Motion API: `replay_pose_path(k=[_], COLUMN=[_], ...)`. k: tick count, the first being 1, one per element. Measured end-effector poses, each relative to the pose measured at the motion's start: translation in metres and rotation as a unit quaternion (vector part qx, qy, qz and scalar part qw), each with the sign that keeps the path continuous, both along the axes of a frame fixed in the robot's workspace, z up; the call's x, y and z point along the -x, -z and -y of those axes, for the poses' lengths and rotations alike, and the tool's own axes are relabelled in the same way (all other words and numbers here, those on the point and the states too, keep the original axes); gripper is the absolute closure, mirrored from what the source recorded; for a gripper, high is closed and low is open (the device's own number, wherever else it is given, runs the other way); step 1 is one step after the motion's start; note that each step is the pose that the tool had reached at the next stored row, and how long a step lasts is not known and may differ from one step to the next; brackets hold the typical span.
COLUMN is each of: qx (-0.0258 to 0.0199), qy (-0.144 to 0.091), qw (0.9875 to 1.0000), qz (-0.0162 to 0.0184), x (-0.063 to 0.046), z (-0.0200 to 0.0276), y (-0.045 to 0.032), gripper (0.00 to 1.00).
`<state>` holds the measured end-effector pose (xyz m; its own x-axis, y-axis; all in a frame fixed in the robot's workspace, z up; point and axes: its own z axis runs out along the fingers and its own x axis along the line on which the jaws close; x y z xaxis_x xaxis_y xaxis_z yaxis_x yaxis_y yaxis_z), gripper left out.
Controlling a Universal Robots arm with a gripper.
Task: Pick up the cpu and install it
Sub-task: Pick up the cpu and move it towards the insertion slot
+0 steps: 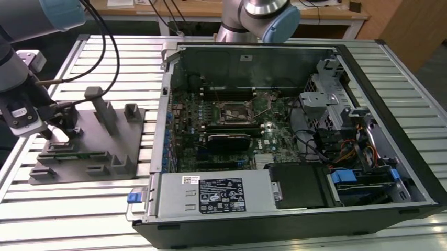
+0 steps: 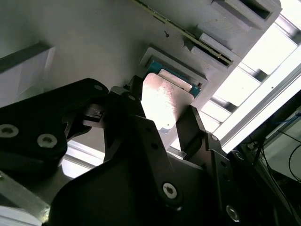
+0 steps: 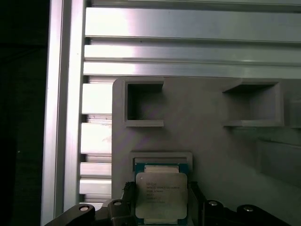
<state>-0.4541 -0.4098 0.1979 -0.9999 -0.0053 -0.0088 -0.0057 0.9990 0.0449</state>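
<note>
Exterior view: bright, even light w/ soft shadows in pc case (image 1: 279,68). Second wrist view: dim foreground, glare on cpu (image 2: 164,101) lid, surface (image 2: 282,52) blown out. First wrist view: surface strips glare, one side black.

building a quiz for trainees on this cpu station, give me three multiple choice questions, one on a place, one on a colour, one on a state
1. Where is the small square silver-topped cpu?
A. on a wooden desk
B. in a recess of the grey plastic fixture
C. on the floor

2. What colour is the robot arm's rounded joint cap?
A. red
B. yellow
C. pale blue

3. How does the black computer case lie?
A. on its side, open, motherboard exposed
B. closed, panel on
C. upright and sealed

Answers:
1 B: in both wrist views the recess frames the cpu, with the gripper at it.
2 C: the cap reads pale blue in the exterior view.
3 A: boards and cables show inside the case.
</note>
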Motion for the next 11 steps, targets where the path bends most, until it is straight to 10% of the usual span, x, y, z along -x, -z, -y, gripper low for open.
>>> replay_pose_path(k=[11], qx=[0.0], qy=[0.0], qw=[1.0], qz=[0.0], x=[0.0], z=[0.0], y=[-0.002], gripper=[0.47])
